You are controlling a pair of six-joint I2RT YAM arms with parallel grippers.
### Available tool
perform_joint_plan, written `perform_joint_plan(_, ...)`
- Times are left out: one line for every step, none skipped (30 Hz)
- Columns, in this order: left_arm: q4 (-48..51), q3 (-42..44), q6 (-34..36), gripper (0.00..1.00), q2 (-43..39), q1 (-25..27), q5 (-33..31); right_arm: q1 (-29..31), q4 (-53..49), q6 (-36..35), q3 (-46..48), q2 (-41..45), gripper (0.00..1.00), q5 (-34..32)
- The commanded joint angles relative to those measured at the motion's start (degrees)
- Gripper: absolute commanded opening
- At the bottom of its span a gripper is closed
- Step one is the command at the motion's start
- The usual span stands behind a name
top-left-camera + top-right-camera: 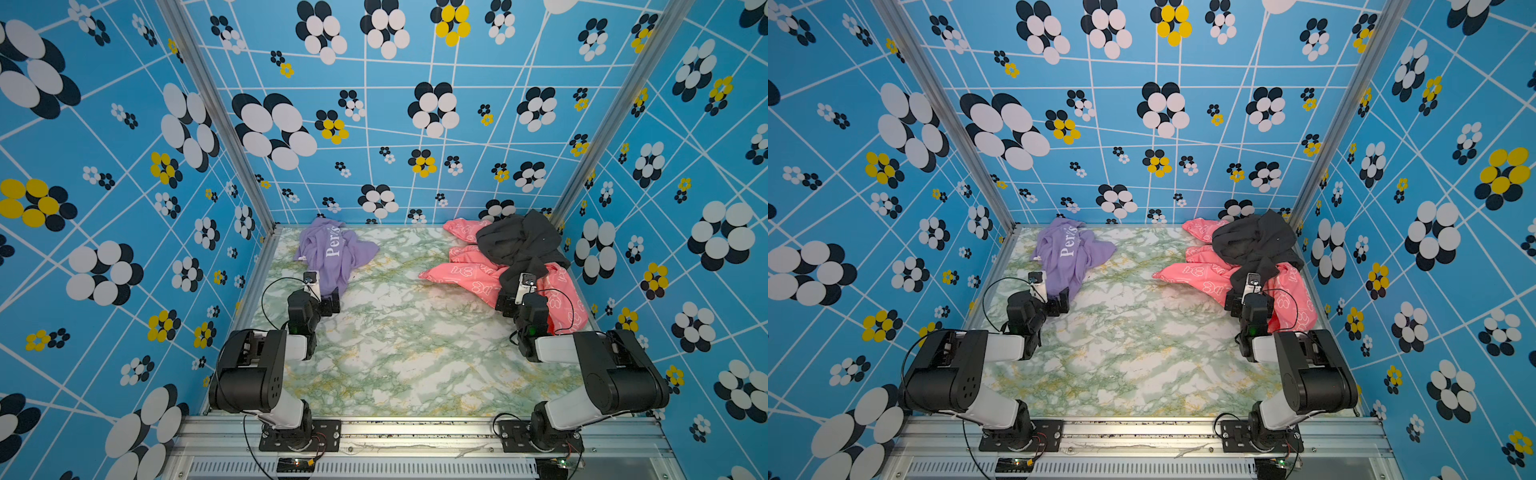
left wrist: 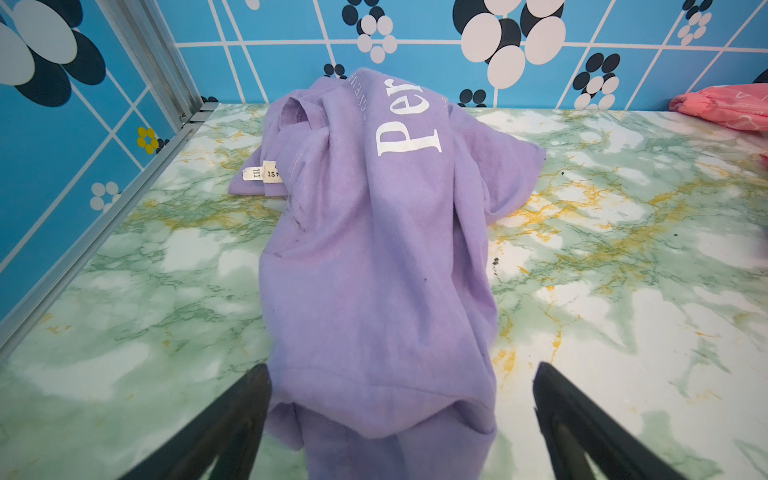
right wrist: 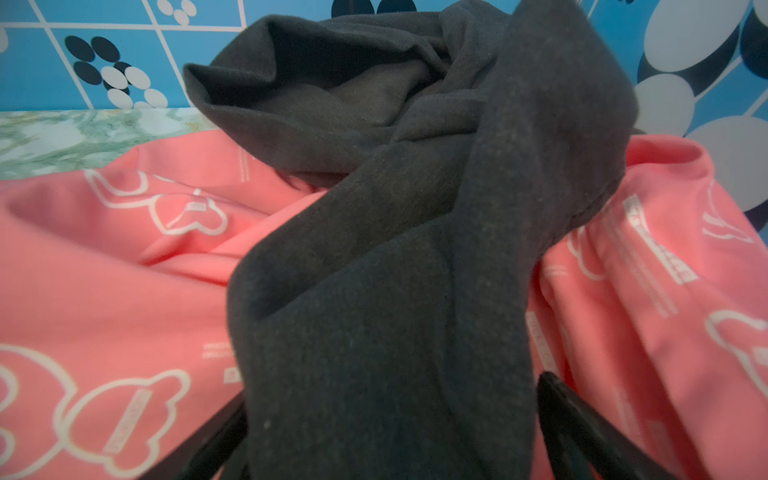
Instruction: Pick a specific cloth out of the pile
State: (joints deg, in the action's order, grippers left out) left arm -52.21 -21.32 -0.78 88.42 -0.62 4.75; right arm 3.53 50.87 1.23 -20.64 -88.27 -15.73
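Left wrist view: the left gripper (image 2: 401,370) has its jaws spread wide, one finger on each side of the near end of the cloth (image 2: 374,270). The fabric lies slack between them and is not pinched. The cloth is lavender with white lettering reading "Per" on its upper fold, and two small white tags (image 2: 264,172) show at one edge. In both top views it lies crumpled in the far left corner of the table (image 1: 395,353), its far end against the back wall (image 1: 395,124) and a strip trailing toward the near edge. The pile (image 1: 1246,257) occupies the far right corner, well apart from the cloth, with bare marble-patterned surface between them. It consists of a black garment (image 1: 519,245) draped over a pink garment (image 1: 465,274) printed with white bow outlines. Right wrist view: the right gripper (image 3: 392,390) also stands with jaws apart, the near end of the black garment lying between its fingers and unclamped, with pink fabric on both sides.
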Motion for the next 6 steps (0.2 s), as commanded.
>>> perform_joint_plan(0.79, -1.14, 0.6, 0.99, 0.27, 0.25, 0.7, -0.45, 1.23, 0.27, -1.13, -0.21, 0.99, -0.04)
perform_joint_plan(0.79, -1.09, 0.6, 0.99, 0.26, 0.27, 0.71, -0.45, 1.32, 0.31, -1.07, -0.23, 0.99, -0.07)
perform_joint_plan(0.79, -1.12, 0.6, 0.99, 0.26, 0.26, 0.74, -0.46, 1.38, 0.34, -1.09, -0.32, 0.99, -0.02)
perform_joint_plan(0.83, -1.16, 0.6, 0.99, 0.26, 0.27, 0.75, -0.45, 1.34, 0.33, -1.08, -0.32, 0.99, -0.06)
perform_joint_plan(0.72, -1.05, 0.6, 0.99, 0.26, 0.2, 0.71, -0.46, 1.34, 0.33, -1.13, -0.3, 0.99, -0.09)
perform_joint_plan(0.57, -0.95, 0.66, 0.99, 0.21, 0.27, 0.73, -0.46, 1.47, 0.32, -1.07, -0.3, 0.99, -0.09)
